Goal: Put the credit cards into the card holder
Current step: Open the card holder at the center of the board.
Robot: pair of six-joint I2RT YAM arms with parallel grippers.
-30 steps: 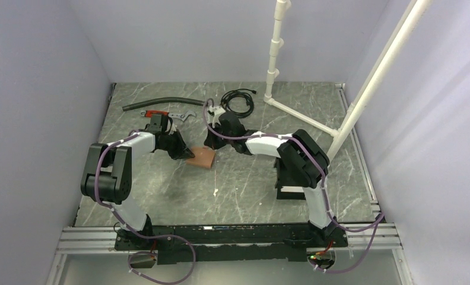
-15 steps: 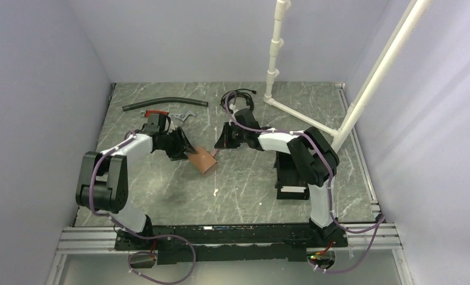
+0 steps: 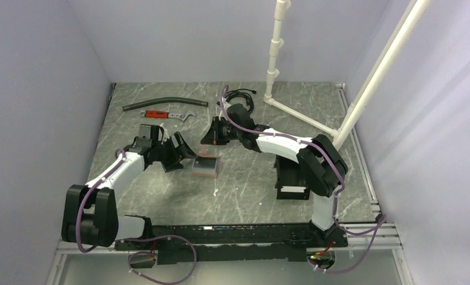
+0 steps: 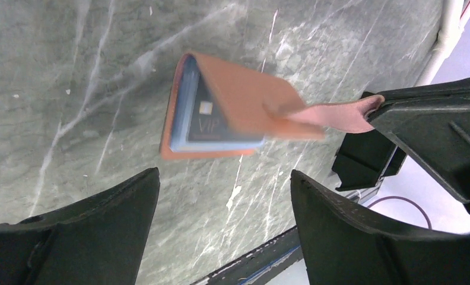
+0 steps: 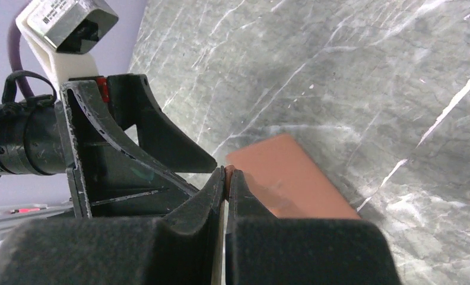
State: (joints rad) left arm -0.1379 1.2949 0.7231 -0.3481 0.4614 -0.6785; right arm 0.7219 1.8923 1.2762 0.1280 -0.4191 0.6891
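At the centre of the overhead view, the right gripper [image 5: 226, 178] pinches the strap of the tan-brown leather snap wallet [image 4: 232, 107], with credit cards [image 4: 212, 127] showing inside. The left gripper [image 4: 224, 202] gapes wide just beside it, holding nothing.

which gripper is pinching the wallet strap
The right gripper: its jaws are shut on the strap of the tan wallet. The left gripper stands wide open, short of the wallet, holding nothing.
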